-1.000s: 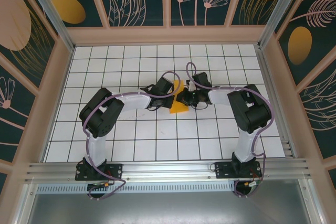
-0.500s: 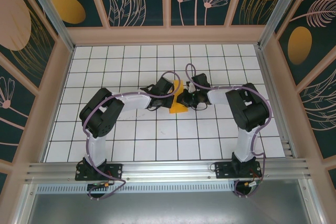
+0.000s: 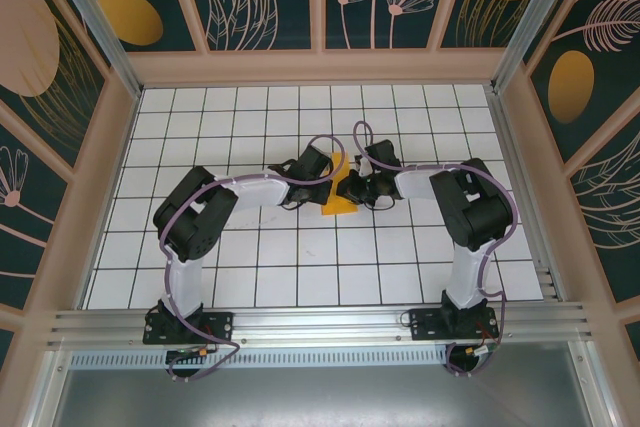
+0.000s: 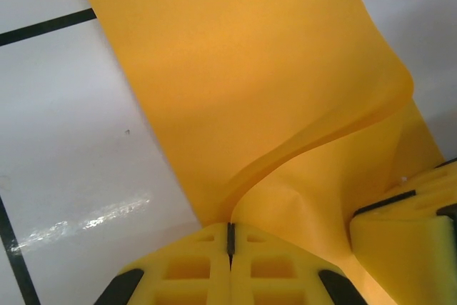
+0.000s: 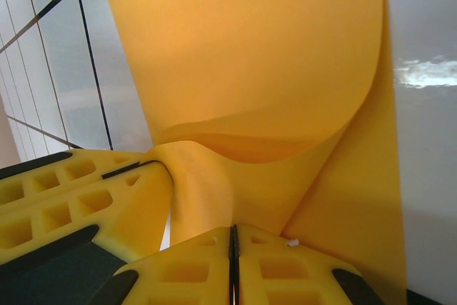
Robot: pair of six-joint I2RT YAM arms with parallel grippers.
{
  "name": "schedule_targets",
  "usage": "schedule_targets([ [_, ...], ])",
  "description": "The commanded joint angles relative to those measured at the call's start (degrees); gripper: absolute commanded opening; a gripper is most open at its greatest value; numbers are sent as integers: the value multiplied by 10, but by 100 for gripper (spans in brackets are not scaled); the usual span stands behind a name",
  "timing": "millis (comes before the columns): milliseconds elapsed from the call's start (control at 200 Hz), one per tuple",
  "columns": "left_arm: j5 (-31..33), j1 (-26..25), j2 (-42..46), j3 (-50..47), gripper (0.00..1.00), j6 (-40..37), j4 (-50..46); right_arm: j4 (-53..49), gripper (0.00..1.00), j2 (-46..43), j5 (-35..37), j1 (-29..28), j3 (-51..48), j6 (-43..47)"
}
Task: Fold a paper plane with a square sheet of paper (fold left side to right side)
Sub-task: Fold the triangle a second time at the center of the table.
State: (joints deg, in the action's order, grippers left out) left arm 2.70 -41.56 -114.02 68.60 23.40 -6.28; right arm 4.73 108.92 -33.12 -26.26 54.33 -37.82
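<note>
My left gripper (image 4: 230,248) is closed on the curled square sheet of paper (image 4: 243,69) and my right gripper, nearly shut, is against it, mid-fold; next, I think, its bend beside the right gripper needs flattening.

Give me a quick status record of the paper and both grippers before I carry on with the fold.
sheet of paper: orange-yellow, bowed up in a curl, one layer arching over another
left gripper: shut, pinching the sheet of paper
right gripper: nearly shut, against it
spacing: the two sets of fingertips sit close, side by side
table: white grid tiles, paper near its middle
</note>
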Motion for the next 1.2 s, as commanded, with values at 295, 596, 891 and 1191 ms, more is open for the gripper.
schedule_targets([
  [295,5,4,-12,15,0,-9,-11,-32,16,-56,17,-3,-26,28],
  [596,4,3,-1,20,0,-10,-14,-39,13,-51,32,-5,-67,21],
  [891,2,4,9,25,0,-18,-16,-73,13,-34,56,-5,-54,40],
  [1191,9,4,-1,32,0,-22,-20,-73,13,-33,54,-5,-53,42],
])
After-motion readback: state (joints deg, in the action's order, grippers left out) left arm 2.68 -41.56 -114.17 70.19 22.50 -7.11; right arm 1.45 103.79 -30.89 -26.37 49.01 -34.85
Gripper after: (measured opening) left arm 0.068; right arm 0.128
